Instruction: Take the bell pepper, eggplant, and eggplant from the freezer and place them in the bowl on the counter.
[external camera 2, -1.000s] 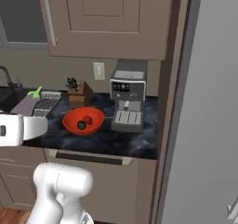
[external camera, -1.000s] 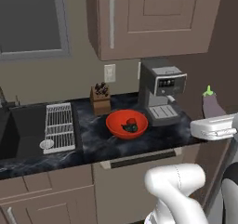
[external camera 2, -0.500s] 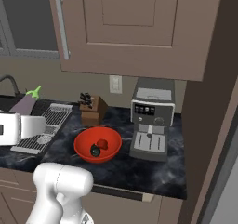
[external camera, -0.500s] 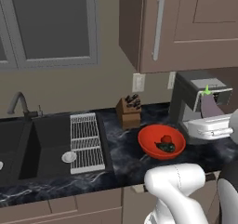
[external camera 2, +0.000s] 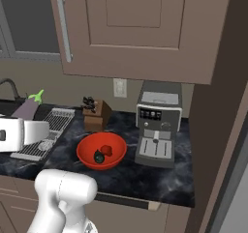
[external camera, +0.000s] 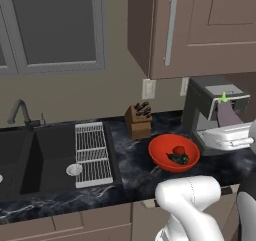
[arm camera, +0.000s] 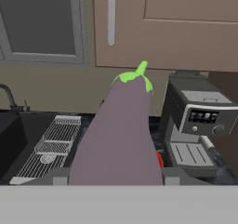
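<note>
gripper [arm camera: 116, 181] clenched on eggplant [arm camera: 120, 135] — near bowl [external camera: 165, 164], already holding pepper and something dark — last drop left

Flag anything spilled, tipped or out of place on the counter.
Nothing stands out. The bowl sits upright on the counter with produce inside, the knife block stands, and the gripper grips an eggplant above.

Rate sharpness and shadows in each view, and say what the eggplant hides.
Left base view: even light, soft shadow under the bowl. Right base view: crisp, no glare. Hand view: the eggplant, close to the lens, is slightly soft-edged and hides most of the bowl.
</note>
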Robot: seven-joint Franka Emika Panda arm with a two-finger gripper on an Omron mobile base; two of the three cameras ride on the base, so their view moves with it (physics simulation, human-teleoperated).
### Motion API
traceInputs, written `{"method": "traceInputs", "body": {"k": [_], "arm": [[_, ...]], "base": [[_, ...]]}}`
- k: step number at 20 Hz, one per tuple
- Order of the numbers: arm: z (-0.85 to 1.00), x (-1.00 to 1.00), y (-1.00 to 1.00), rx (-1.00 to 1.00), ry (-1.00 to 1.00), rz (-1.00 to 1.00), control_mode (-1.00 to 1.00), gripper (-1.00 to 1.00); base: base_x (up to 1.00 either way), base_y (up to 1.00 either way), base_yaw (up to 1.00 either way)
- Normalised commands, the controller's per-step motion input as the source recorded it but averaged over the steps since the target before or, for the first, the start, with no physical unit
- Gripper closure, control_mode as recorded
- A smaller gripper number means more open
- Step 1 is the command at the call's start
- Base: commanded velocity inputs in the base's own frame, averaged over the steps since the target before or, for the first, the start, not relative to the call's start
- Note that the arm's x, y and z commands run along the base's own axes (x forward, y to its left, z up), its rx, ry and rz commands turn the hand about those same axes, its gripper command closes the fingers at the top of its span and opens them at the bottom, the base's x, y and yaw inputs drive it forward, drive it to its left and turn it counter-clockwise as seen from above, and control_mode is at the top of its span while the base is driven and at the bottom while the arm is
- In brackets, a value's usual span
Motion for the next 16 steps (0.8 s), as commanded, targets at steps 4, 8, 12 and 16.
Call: {"method": "traceInputs", "body": {"k": [4,8,12,16], "arm": [[0.0,0.0,0.0,0.0,0.0,0.0,1.0,1.0],[0.0,0.0,0.0,0.0,0.0,0.0,1.0,1.0],[-0.21,0.02,0.0,0.0,0.22,-0.01,-1.0,1.0],[-0.46,0.15,0.0,0.0,0.28,0.0,-1.0,1.0]], "base": [[0.22,-0.01,-0.19],[0.12,0.0,-0.13],[0.0,0.0,0.0],[0.0,0.0,0.0]]}}
